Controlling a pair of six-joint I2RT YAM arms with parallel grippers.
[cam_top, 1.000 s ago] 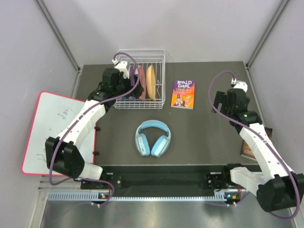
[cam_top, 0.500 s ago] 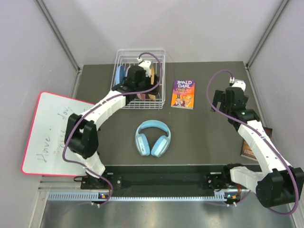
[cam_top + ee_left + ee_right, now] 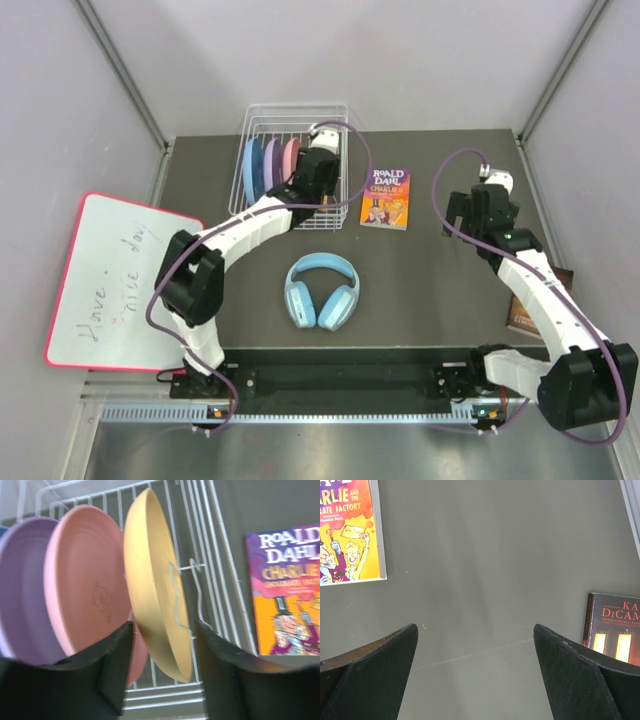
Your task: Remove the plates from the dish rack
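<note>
One white dish rack (image 3: 296, 106), dark table (image 3: 430, 285), pale grey walls (image 3: 380, 50)

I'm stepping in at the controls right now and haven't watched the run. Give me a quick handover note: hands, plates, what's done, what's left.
Left hand: open, fingers either side of the orange-yellow plate, not closed on it.
Right hand: open, empty, over bare table beside the Roald Dahl book.
Plates: that one, the pink plate, lilac purple plate and light blue plate all stand upright in the dish rack.
Done: nothing unloaded.
Left: grip and lift out all four, likely orange-yellow first.
</note>
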